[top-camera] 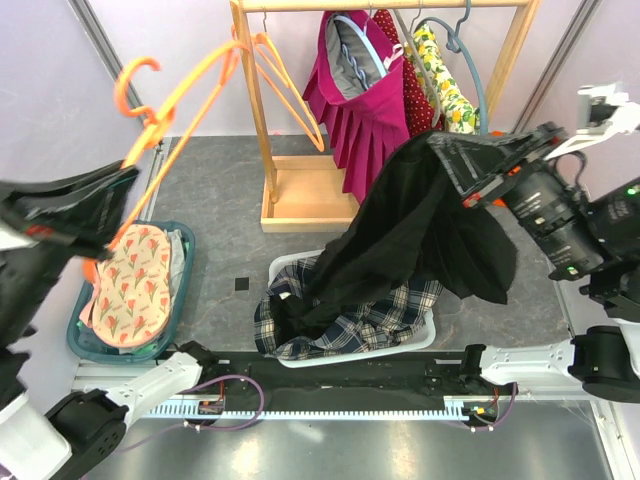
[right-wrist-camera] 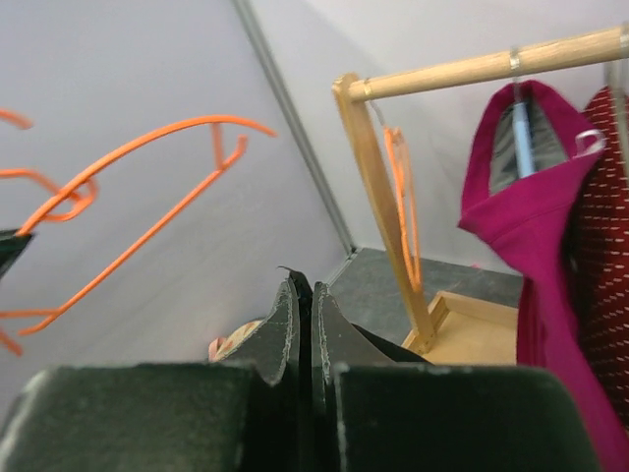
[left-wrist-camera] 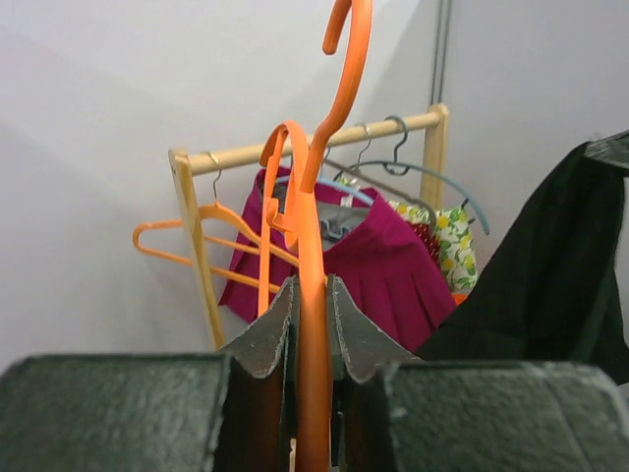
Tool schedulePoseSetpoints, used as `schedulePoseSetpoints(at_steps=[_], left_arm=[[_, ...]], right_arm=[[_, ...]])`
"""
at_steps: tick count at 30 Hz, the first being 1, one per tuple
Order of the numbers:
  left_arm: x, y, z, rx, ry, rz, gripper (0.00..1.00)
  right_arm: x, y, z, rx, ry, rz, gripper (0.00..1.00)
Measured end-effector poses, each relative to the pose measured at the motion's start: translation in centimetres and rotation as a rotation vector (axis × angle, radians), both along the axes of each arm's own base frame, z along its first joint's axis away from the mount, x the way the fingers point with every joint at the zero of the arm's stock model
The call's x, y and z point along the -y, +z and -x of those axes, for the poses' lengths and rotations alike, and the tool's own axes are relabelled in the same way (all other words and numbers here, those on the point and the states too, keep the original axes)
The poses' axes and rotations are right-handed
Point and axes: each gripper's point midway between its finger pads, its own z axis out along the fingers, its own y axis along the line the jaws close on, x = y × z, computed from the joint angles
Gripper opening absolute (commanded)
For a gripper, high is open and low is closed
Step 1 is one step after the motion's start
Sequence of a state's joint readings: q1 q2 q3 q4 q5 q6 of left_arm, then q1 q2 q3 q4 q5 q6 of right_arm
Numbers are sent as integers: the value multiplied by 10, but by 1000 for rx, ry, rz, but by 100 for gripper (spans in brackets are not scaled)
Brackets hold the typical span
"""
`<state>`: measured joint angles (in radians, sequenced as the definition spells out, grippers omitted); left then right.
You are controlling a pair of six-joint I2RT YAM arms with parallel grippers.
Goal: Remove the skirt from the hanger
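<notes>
An orange hanger (top-camera: 190,95) is in the air at the left, bare, and my left gripper (top-camera: 125,180) is shut on one of its shoulders. The left wrist view shows the hanger (left-wrist-camera: 316,324) clamped between the jaws of that gripper (left-wrist-camera: 313,295). The black skirt (top-camera: 420,230) hangs free of the hanger, draped from my right gripper (top-camera: 440,145) at the right, its hem reaching down into a white basket (top-camera: 420,345). In the right wrist view the gripper (right-wrist-camera: 312,305) is shut on a thin fold of the black skirt (right-wrist-camera: 374,340), with the hanger (right-wrist-camera: 147,147) far to the left.
A wooden clothes rack (top-camera: 255,110) stands at the back with a second orange hanger (top-camera: 290,90), a magenta skirt (top-camera: 360,110) and other garments. The white basket holds a plaid garment (top-camera: 350,320). A teal basket (top-camera: 185,260) at the left holds a floral garment (top-camera: 130,285).
</notes>
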<state>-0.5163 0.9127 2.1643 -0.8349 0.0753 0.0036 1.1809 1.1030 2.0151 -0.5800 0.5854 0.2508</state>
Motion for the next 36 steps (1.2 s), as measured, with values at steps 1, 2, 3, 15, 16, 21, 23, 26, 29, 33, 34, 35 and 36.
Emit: schedulePoseSetpoints(at_steps=[1,2,3,15,16,21,23,26,29,33,34,35,36], left_arm=[[3,-7,-9,-25,9,-11,2],[6,-13,-18,-50,18,-22,2],[10,-19,-26,-72,23,-32,2],[47,-31,-87,-206,5,-60,2],[50,-24,-90,-198,-1,-44,2],[63,-4,-113,-194,-11,23,2],[71,-7,-129,-224,-9,40,2],[85,-22,-162,-299,18,54,2],[99,-43,-197,-376,51,52,2],[125,-74,-236,-468,79,27,1],[130,-80,-241,-482,84,21,2],[133,-83,-243,-490,87,18,2],[135,-86,-245,-498,93,15,2]], right_arm=[[-6,-1,2,2,23,9,0],[-14,-3,4,5,53,20,0],[-21,-4,5,8,77,30,0],[-116,-87,26,-49,390,221,0],[-123,-104,25,-69,396,250,0],[-158,-188,14,-168,385,400,0],[-164,-231,8,-220,357,476,0],[-161,-294,-2,-295,292,579,0],[-153,-339,-7,-348,240,644,0],[-142,-393,-8,-417,192,719,0],[-140,-410,-8,-439,185,740,0],[-139,-420,-8,-452,178,756,0],[-138,-432,-8,-468,171,776,0]])
